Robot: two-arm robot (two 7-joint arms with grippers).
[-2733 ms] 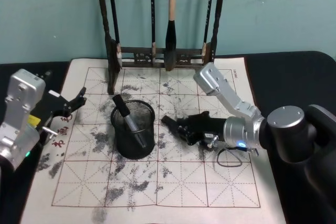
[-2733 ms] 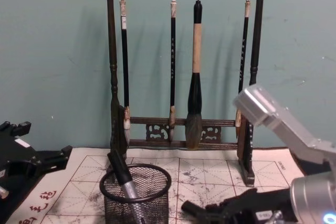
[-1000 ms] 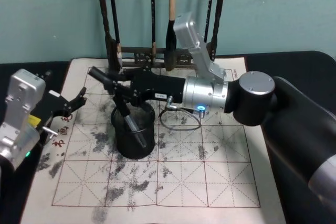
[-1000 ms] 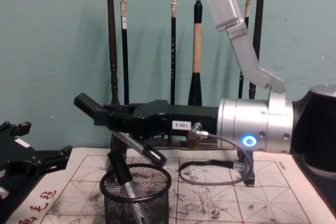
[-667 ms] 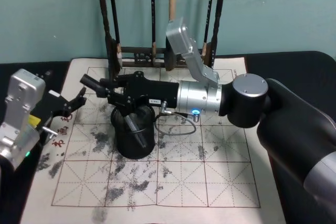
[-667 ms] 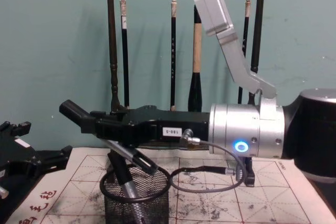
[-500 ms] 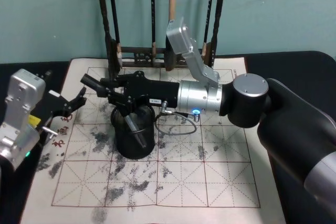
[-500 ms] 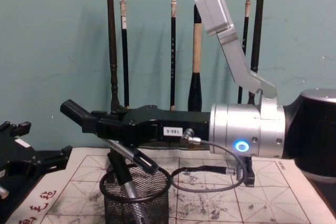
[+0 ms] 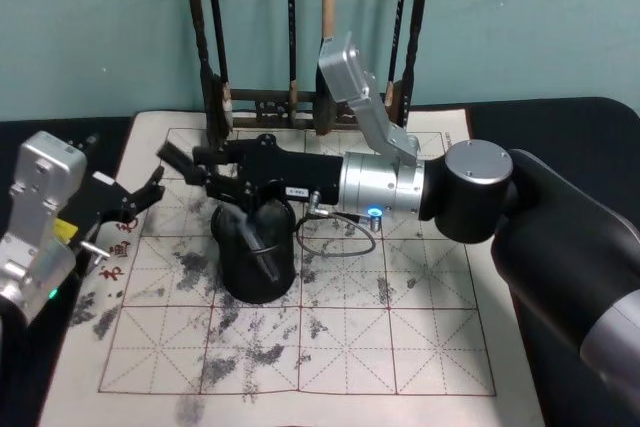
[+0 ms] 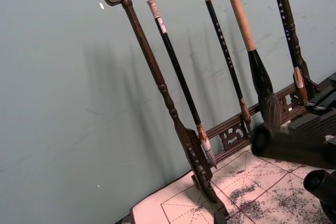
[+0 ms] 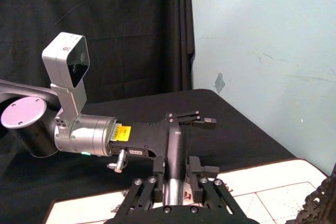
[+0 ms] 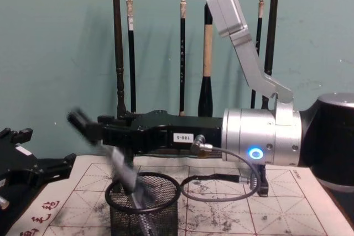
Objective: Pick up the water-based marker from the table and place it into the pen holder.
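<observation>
Pen holder (image 12: 160,222) sits nearest the body on the ink-stained practice sheet (image 9: 350,347), directly under the right gripper (image 9: 180,167). The right arm is stretched level across the sheet toward the robot's left, wrist well above the rim. The water-based marker (image 12: 124,172) shows as a smeared streak just below the jaws. Its long axis is slanted, with the upper end at the jaws and the lower end already inside the holder mouth. Can't tell whether the jaws are clamped on it or apart, since the fingertips are smeared too. Key relation: the marker is straight under the jaws and its tip is inside the rim. My read is that only letting go and a clear retreat upward remain, with no lateral correction needed. Risk, also my read: the slant leaves the top end leaning over the rim on the side toward the jaws, so a sideways pull-out could snag it or tip the light mesh cup. Left gripper (image 9: 140,197) is parked off to the holder's left at the sheet edge, jaws apart and empty; it's the farther arm here. The brush rack (image 12: 116,53) stands behind everything, at the back of the bench (image 9: 540,117).
</observation>
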